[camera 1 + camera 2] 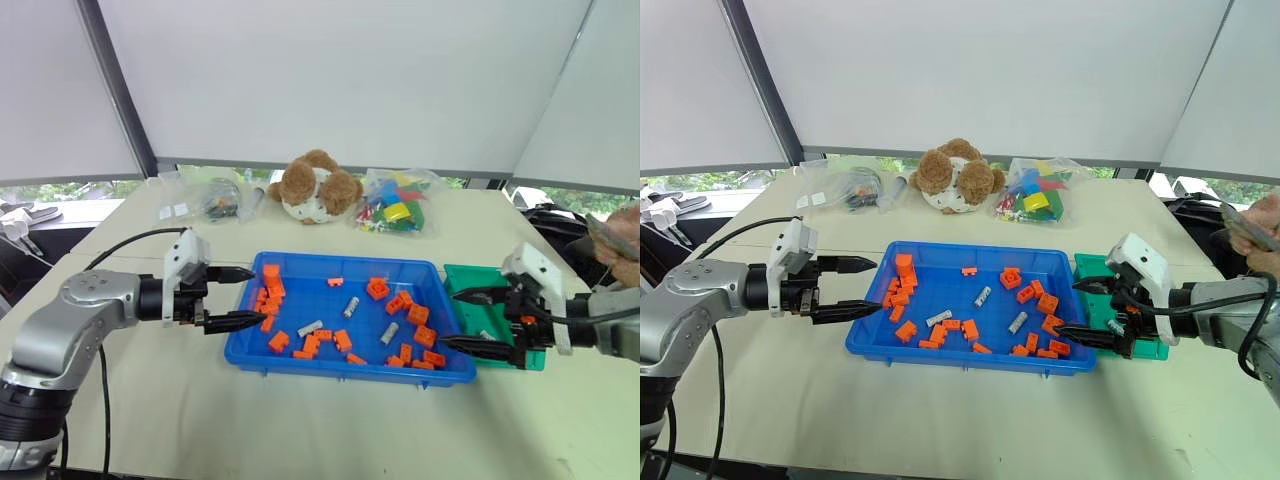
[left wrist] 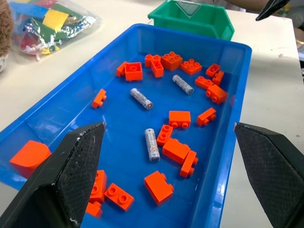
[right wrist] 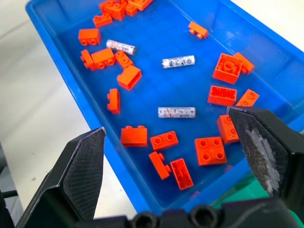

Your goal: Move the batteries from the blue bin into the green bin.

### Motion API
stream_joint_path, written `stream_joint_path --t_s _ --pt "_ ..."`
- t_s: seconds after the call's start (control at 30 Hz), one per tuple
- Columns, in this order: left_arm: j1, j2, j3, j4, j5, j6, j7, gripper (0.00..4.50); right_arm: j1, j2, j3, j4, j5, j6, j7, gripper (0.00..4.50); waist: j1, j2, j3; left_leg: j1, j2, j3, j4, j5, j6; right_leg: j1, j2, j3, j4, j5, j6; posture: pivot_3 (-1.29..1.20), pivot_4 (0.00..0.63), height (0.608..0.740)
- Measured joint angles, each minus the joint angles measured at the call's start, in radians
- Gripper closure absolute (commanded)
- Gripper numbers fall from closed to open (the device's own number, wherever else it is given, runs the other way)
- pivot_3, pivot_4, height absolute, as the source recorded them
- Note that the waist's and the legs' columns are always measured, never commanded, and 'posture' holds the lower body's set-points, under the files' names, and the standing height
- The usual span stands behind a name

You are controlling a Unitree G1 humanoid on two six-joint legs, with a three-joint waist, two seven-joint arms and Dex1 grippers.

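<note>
On tabletop [image 1: 150,420]: blue bin [image 1: 300,262] with 3 batteries [image 1: 350,307] among orange bricks [image 1: 270,290]; green bin [image 1: 465,275] beside; left hand [image 1: 232,297] and right hand [image 1: 468,320] both spread, empty.

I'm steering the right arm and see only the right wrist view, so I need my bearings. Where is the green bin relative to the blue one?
Observer: The green bin stands at the right end of the blue bin, next to your right tool.
Operator: Is the left arm in my way?
Observer: No. The left tool hangs open and empty at the blue bin's left end.
Operator: Is anyone near the table?
Observer: A person's hand shows at the far right, beyond the green bin.
</note>
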Motion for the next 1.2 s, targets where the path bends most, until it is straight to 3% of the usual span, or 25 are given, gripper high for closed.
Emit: stream_joint_path --t_s 0.93,1.07,1.2 --pt "-0.018 -0.001 -0.008 0.001 0.013 0.001 0.007 0.03 -0.093 0.040 0.085 0.037 -0.055 -0.010 -0.018 0.00 0.000 0.000 0.000 0.000 0.000 0.000 0.000 0.000 0.000 0.000 0.000 0.000 0.000 0.000 0.000 0.00 0.150 0.740" --pt "-0.016 -0.004 -0.008 0.002 0.014 0.001 0.012 0.03 -0.176 0.077 0.146 0.062 -0.075 -0.009 -0.025 0.00 -0.003 0.000 0.000 0.000 0.000 0.000 0.000 0.000 0.000 -0.001 0.000 0.000 0.000 0.000 0.000 0.00 0.150 0.740" --pt "-0.016 -0.007 -0.006 0.007 0.017 0.001 0.026 0.03 -0.322 0.169 0.285 0.108 -0.115 -0.010 -0.020 0.00 -0.007 0.000 0.000 0.000 0.001 0.001 0.000 0.000 0.000 -0.003 0.001 0.001 0.001 0.000 0.000 0.00 0.150 0.740"
